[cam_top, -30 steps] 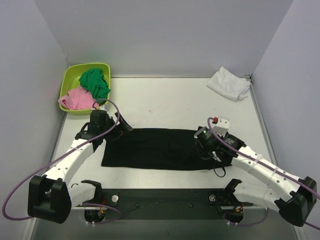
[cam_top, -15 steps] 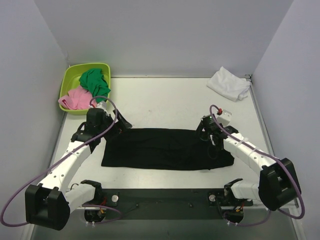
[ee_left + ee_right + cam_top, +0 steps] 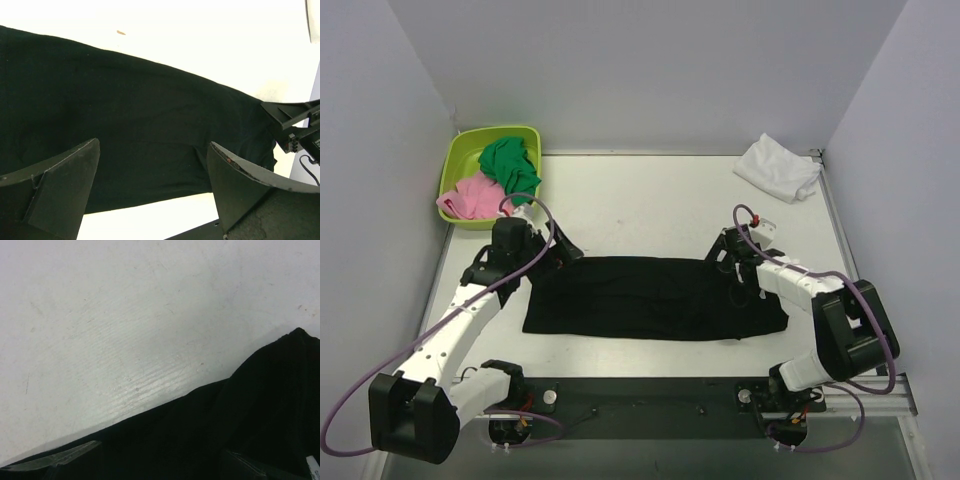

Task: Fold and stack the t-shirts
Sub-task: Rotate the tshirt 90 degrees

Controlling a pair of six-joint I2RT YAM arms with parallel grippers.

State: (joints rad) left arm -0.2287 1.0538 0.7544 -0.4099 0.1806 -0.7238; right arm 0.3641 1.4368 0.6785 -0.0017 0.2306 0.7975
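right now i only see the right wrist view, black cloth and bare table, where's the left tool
observer: left tool is open at the black shirt's far left corner.
operator: and the other shirt
observer: white shirt lies crumpled at the table's far right corner, apart from the black one.
operator: anything else out there
observer: a tub at the far left corner holds a green cloth and a pink cloth.

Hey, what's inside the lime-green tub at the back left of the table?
The lime-green tub holds a crumpled green cloth and a pink cloth beside it. Anything beneath them, and the tub's floor, is covered.
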